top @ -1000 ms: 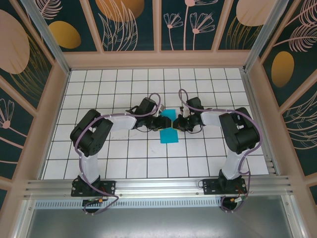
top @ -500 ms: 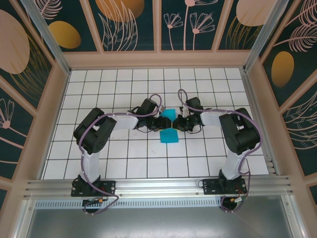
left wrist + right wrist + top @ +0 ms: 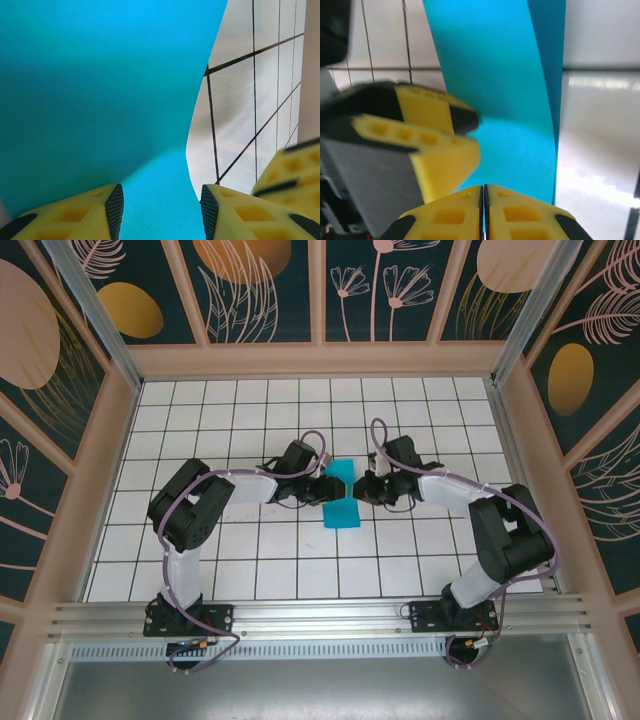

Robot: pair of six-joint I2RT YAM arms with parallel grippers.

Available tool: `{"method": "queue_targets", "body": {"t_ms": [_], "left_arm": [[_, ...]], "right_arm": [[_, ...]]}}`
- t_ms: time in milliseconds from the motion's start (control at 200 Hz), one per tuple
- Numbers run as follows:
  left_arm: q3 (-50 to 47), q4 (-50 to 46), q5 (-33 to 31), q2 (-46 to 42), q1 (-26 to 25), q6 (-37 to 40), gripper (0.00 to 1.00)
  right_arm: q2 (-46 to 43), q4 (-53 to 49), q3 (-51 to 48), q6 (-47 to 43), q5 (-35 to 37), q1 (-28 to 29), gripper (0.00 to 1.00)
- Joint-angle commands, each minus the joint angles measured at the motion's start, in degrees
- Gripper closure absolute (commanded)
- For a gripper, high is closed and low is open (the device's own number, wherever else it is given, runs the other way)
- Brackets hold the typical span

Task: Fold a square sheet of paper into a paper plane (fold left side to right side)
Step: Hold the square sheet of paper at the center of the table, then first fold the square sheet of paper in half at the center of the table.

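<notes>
Mid-fold — right gripper [image 3: 484, 191] jaws shut above the square sheet of paper [image 3: 341, 512], left gripper [image 3: 161, 205] jaws spread over it; creasing seemed next.

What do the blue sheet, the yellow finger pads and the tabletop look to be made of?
Blue sheet: thin paper, matte and evenly cyan; it curves smoothly without kinking.
Yellow finger pads: likely moulded plastic or firm foam, matte, with square recesses.
Tabletop: hard white panel with black grid lines, glossy, as it reflects light in the right wrist view; laminate or tile, unclear.

Left claw [image 3: 160, 215] spread, right [image 3: 484, 192] seemingly pinched
</notes>
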Motion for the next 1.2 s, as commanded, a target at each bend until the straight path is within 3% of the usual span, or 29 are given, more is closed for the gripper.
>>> {"method": "queue_targets", "body": {"t_ms": [0, 335, 621, 1196], "left_arm": [[-1.66, -3.14, -2.7, 1.65, -0.81, -0.33, 0.52], [-1.32, -2.95, -2.64, 1.31, -0.95, -0.65, 0.52], [2.17, -4.9, -2.8, 1.3, -0.74, 0.4, 0.51], [11.12, -7.4, -4.19, 6.23, 3.81, 4.45, 0.48]], "right_arm": [[0.09, 3.09, -3.35, 4.35, -3.87, 2.26, 0.88], [5.62, 5.15, -3.85, 5.28, -1.61, 3.95, 0.89], [8.79, -0.03, -4.68, 2.79, 3.02, 4.27, 0.89], [10.01, -1.69, -6.23, 2.07, 5.91, 4.32, 0.89]]}}
